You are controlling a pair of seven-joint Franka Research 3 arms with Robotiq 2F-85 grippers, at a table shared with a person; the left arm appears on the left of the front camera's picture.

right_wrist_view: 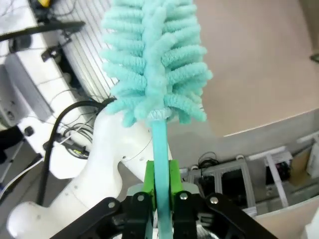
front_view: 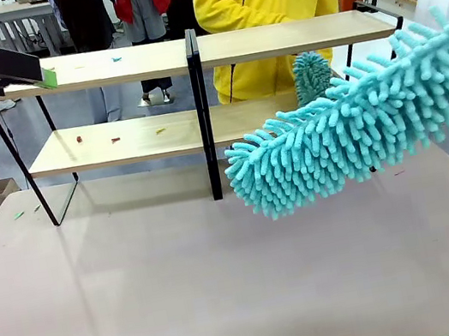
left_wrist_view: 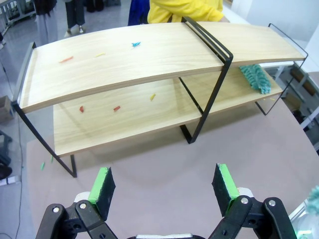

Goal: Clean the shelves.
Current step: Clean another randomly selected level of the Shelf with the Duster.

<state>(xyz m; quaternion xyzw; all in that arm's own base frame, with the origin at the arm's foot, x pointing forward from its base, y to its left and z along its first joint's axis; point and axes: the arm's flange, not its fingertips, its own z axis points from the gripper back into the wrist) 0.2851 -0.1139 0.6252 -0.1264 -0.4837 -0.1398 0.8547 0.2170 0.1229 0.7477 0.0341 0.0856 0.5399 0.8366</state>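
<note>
Seeing my right gripper (right_wrist_view: pixel 160 179) clamped on the duster (front_view: pixel 350 137), head lengthwise before the shelves (front_view: pixel 132 139), right half; left gripper (left_wrist_view: pixel 164 183) wide.

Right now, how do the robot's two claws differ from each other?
The left gripper stands open and empty. The right gripper is shut on the thin handle of a teal duster. The left gripper looks toward the shelves, while the right gripper holds its duster's fluffy head above the beige tabletop. Both are black with green pads.
</note>
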